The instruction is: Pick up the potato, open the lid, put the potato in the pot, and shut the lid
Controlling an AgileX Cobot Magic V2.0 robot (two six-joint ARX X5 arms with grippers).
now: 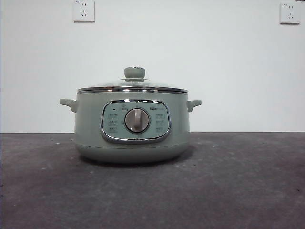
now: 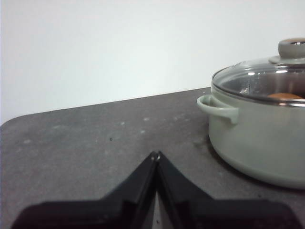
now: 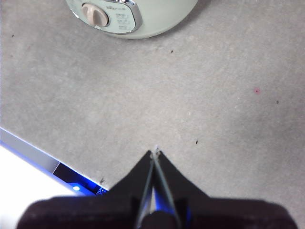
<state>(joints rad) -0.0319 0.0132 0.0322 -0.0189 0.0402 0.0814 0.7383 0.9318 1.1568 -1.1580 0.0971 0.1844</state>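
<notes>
The sage-green pot (image 1: 132, 126) stands in the middle of the dark table with its silver dial (image 1: 137, 120) facing the front view. The glass lid (image 1: 133, 86) with its green knob (image 1: 135, 72) sits shut on the pot. In the left wrist view the pot (image 2: 259, 138) is off to one side, and an orange-brown bit of the potato (image 2: 284, 96) shows through the lid (image 2: 259, 78), inside the pot. My left gripper (image 2: 156, 155) is shut and empty, well above the table beside the pot. My right gripper (image 3: 155, 152) is shut and empty, above the table in front of the pot (image 3: 133, 16).
Two wall sockets (image 1: 84, 10) sit high on the white wall behind. The table's front edge (image 3: 33, 152) with a blue-lit strip lies close to my right gripper. Neither arm shows in the front view.
</notes>
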